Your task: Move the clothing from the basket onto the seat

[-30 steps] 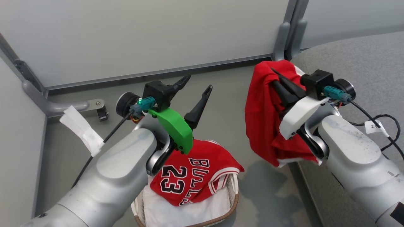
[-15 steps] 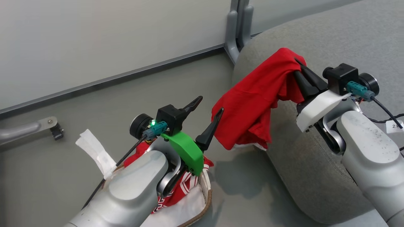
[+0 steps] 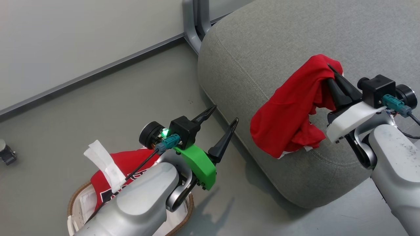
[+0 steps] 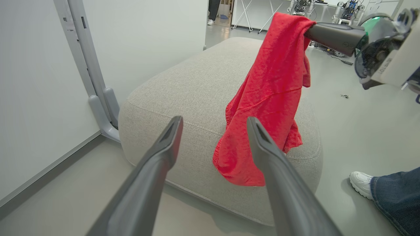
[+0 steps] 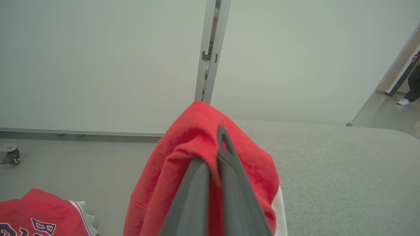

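Your right gripper [image 3: 332, 70] pinches the red garment [image 3: 288, 114] over the seat's [image 3: 279, 39] 7 o'clock edge, left gripper [image 3: 224, 114] gapes empty: release here and you risk it sliding to the floor.

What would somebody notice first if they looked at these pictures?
A bright red garment hangs from the shut right gripper over the big grey seat. At lower left, the open left gripper points toward the seat, near the white basket where a red jersey lies.
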Controlling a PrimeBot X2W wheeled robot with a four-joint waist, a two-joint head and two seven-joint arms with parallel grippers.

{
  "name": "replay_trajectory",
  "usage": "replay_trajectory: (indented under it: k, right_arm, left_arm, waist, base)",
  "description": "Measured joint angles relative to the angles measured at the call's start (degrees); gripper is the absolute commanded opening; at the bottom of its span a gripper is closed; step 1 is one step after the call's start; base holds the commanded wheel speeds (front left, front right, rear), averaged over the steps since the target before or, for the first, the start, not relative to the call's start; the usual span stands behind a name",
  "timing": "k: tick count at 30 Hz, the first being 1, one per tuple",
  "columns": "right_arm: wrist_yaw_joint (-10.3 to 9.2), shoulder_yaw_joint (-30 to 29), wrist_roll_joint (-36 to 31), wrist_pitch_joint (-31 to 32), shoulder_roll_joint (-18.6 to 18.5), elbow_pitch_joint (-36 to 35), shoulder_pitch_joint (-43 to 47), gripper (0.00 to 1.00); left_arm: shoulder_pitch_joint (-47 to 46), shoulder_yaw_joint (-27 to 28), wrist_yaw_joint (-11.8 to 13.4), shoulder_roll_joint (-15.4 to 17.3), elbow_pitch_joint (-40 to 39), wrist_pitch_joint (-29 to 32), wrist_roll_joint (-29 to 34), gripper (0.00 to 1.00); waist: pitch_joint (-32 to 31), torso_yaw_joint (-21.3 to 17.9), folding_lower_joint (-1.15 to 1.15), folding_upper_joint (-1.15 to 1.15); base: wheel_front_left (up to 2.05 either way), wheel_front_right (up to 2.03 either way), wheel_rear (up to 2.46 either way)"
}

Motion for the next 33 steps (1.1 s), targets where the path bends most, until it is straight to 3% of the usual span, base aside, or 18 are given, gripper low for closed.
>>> replay_trajectory:
  k: [8, 15, 22, 27, 33]
  right_arm:
    - [0.00, -3.00, -1.19, 0.01, 0.40, 0.03, -0.42, 0.00]
    - [0.00, -6.17, -1.24, 0.92, -0.92, 2.38, -10.68, 0.00]
    - [0.00, -8.11, 0.29, 5.53, -7.26, 6.55, -24.96, 0.00]
    - [0.00, -10.66, -1.88, 7.93, -13.99, 9.15, -33.24, 0.00]
    - [0.01, -13.29, -7.59, 7.75, -19.11, 13.86, -39.16, 0.00]
  left_arm:
    - [-0.15, -0.42, 0.35, 0.32, -1.11, 0.54, 0.20, 1.00]
    - [-2.79, 0.22, 1.75, 2.36, -3.36, 0.94, 1.59, 1.00]
    - [-4.14, 0.38, 3.60, 4.56, -7.75, 1.48, 3.49, 1.00]
    - [-5.38, -0.31, 4.67, 5.37, -11.27, 2.31, 5.00, 1.00]
    - [-7.27, -1.71, 5.63, 5.97, -16.03, 3.45, 7.70, 1.00]
  waist:
    - [2.74, 0.19, 0.00, 0.00]
    - [6.23, 2.19, 0.00, 0.00]
    - [11.18, 5.22, 0.01, 0.00]
    - [15.08, 8.17, 0.01, 0.00]
    - [20.17, 12.22, 0.01, 0.00]
  base:
    - [0.00, 0.00, 0.00]
    - [0.00, 0.00, 0.00]
    - [0.00, 0.00, 0.00]
    - [0.00, 0.00, 0.00]
    - [0.00, 0.00, 0.00]
